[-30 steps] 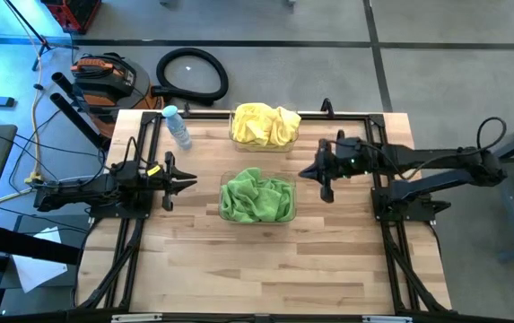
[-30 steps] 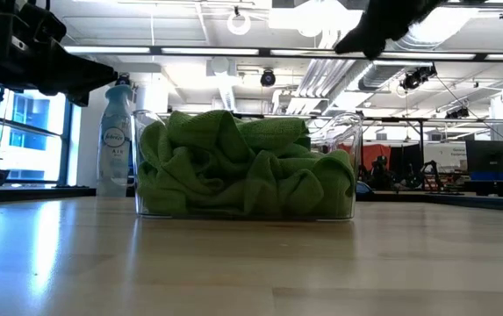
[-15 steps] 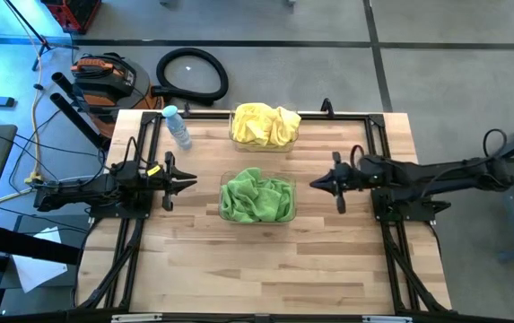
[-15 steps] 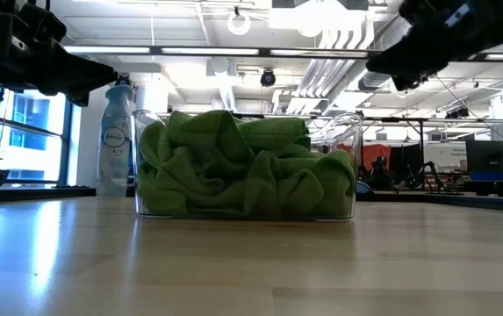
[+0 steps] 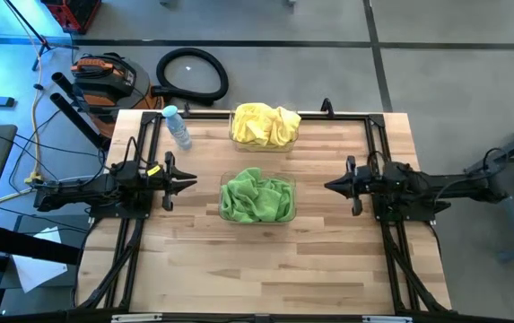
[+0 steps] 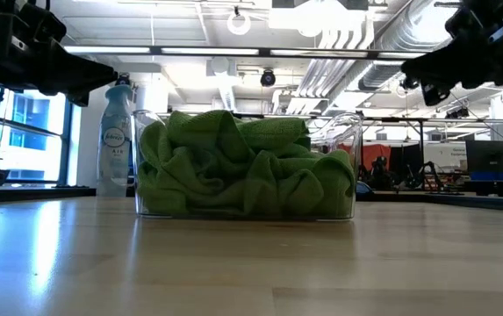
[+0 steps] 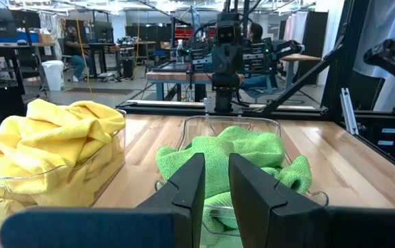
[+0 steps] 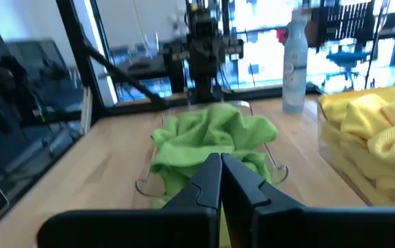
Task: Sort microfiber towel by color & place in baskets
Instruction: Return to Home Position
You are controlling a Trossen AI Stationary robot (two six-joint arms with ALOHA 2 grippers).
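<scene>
Both loads are binned. The green towels (image 5: 257,199) sit heaped in the middle basket (image 6: 343,132), piled above its rim. That basket is our landmark.

Just behind it, toward the far edge of the worktop (image 5: 265,269), the second basket (image 5: 233,136) holds the yellow towels (image 5: 264,123), and they're mounded over the top too. No cloth lies loose on the wood.

The left hand (image 5: 191,183) hovers to the landmark's left, fingers a narrow slit apart and holding nothing. The right hand (image 5: 330,187) hangs well off to the landmark's right, fingers pressed together and also empty.

On handling, I'd judge these cloths light, limp and fuzzy. They'd slump and trail when lifted, and the nap should grip the fingers well, so there's no slip worry and nothing fragile. The best hold looks like a raised fold at the top of a heap, pinched from above. That keeps the fingers clear of the thin see-through walls, which look light enough to skid if nudged.

The count is two baskets, one green heap and one yellow heap. The cloths within each heap are too bunched to count. There's also one blue-capped bottle (image 5: 178,127), behind and left of the landmark.
</scene>
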